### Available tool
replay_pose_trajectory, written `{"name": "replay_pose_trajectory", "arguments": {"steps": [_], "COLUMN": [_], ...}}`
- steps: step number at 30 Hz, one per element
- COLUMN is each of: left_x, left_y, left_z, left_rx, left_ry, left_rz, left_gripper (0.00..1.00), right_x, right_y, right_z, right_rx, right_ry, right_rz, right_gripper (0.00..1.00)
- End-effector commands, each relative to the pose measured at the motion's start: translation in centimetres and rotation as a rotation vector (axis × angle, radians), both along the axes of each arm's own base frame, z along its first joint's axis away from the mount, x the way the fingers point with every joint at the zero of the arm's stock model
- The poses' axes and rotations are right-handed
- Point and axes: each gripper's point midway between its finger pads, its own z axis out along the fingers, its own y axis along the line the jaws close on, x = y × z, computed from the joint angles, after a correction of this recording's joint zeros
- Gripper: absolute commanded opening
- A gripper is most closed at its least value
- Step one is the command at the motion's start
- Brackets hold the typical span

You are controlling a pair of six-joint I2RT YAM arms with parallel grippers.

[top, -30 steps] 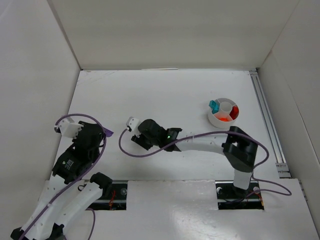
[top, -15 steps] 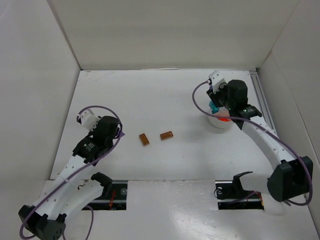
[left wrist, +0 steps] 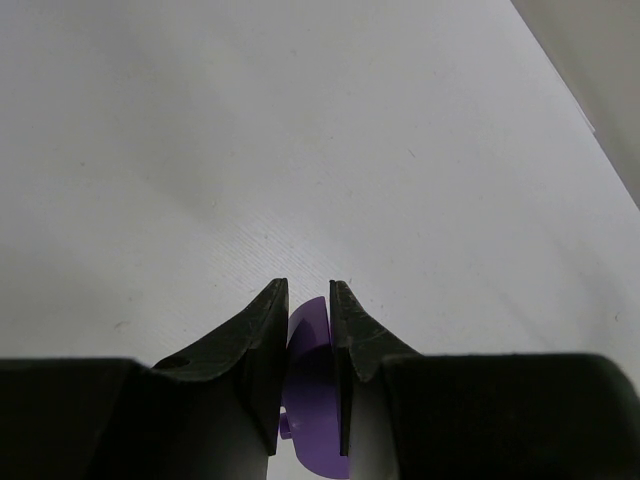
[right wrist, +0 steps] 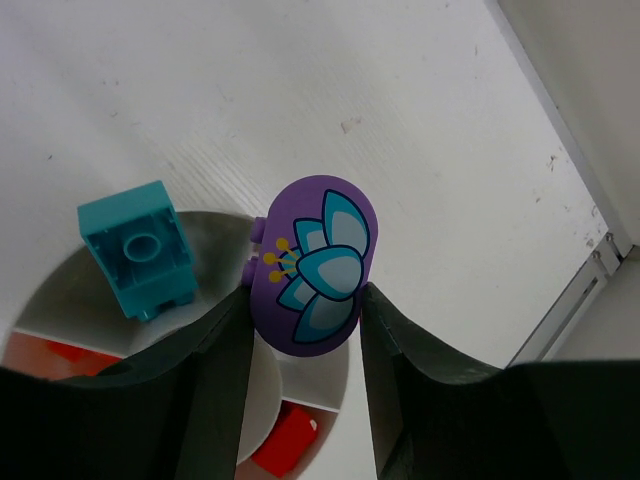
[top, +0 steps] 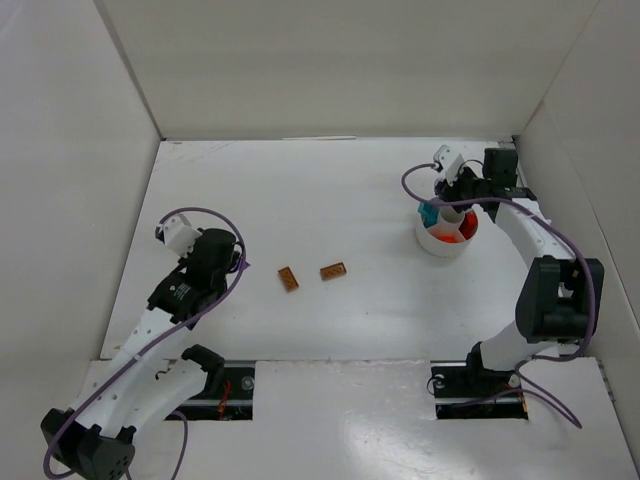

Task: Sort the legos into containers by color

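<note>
Right gripper [right wrist: 305, 300]: clamped on purple printed piece [right wrist: 312, 262], held over bowl [top: 428, 243].
Left gripper [left wrist: 308, 300]: clamped on purple piece [left wrist: 312, 400], well left of bowl.
Brown bricks [top: 288, 278] [top: 333, 270]: seen between left gripper and bowl.

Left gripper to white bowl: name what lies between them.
The top external view shows two brown lego plates there, slightly apart; nothing else.

The left arm [top: 140, 340] and the right arm [top: 525, 235] are both showing slim white links broken up by chunky black joint housings. A thin purple cable [top: 200, 212] is running along each one and looping loose near the wrist, where a small white block [top: 172, 232] is sitting. The left gripper [left wrist: 308, 290] and right gripper [right wrist: 305, 300] are showing matte black fingers [right wrist: 215, 380], broad at the root and tapering to blunt tips.
</note>
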Motion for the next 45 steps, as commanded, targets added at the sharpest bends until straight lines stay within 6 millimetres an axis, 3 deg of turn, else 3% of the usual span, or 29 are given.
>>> {"name": "replay_pose_trajectory", "arguments": {"steps": [1, 6, 18, 25, 29, 33, 45], "left_x": [0.4, 0.6, 0.5, 0.2, 0.3, 0.6, 1.0], "left_y": [0.2, 0.1, 0.0, 0.4, 0.4, 0.0, -0.3], "left_z": [0.7, -0.1, 0.3, 0.8, 1.2, 1.3, 1.1], "left_rx": [0.011, 0.026, 0.017, 0.039, 0.035, 0.024, 0.034], "left_ry": [-0.028, 0.001, -0.003, -0.001, -0.009, -0.015, -0.008], "left_rz": [0.005, 0.004, -0.003, -0.006, -0.005, -0.014, -0.03], "left_gripper": [0.0, 0.0, 0.0, 0.0, 0.0, 0.0, 0.0], "right_x": [0.8, 0.3, -0.6, -1.3, -1.5, -2.0, -2.4], "right_y": [0.7, 0.1, -0.6, -1.1, -1.1, -1.0, -1.2], "right_z": [4.2, 3.1, 2.1, 1.2, 2.7, 3.1, 3.9], "right_rx": [0.007, 0.021, 0.018, 0.025, 0.021, 0.021, 0.019], "right_ry": [-0.126, -0.108, -0.064, -0.038, -0.074, -0.074, -0.086], "right_rz": [0.111, 0.096, 0.062, 0.033, 0.034, 0.034, 0.016], "right_gripper": [0.1, 0.17, 0.28, 0.42, 0.46, 0.59, 0.62]}}
